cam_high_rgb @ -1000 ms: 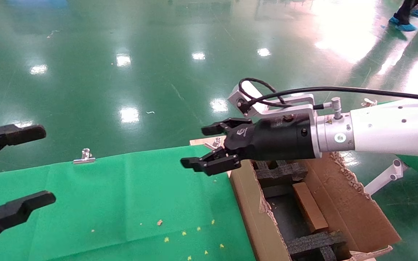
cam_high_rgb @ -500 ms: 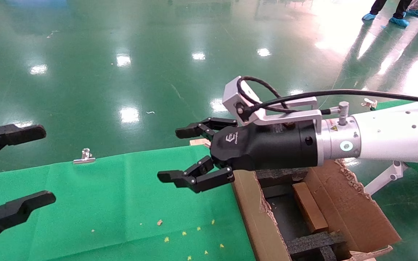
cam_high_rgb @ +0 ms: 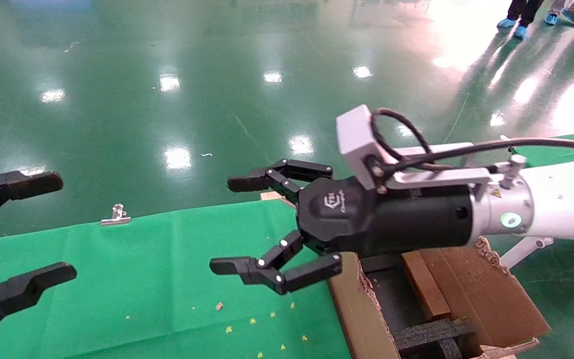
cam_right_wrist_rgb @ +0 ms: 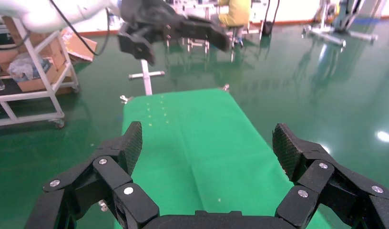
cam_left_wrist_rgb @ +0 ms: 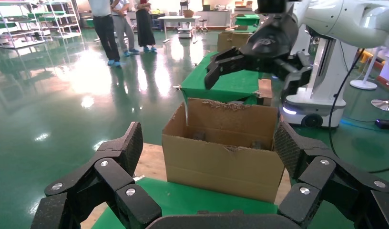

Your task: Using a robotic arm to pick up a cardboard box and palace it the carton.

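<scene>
Cardboard box (cam_high_rgb: 424, 285) inside carton (cam_high_rgb: 471, 294), partly hidden behind right tool (cam_high_rgb: 247, 224), spread wide, empty, left tool (cam_high_rgb: 15, 234) wide too

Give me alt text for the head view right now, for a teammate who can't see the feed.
The right claw, open and empty, reaches over the green cloth table beside the carton. A small cardboard box already lies inside the carton among black foam inserts. The left claw waits open at the table's left edge.

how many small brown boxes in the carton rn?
1: a small plain brown cardboard box lies inside the large torn-flap carton, between black foam inserts. The right arm may hide more.
</scene>
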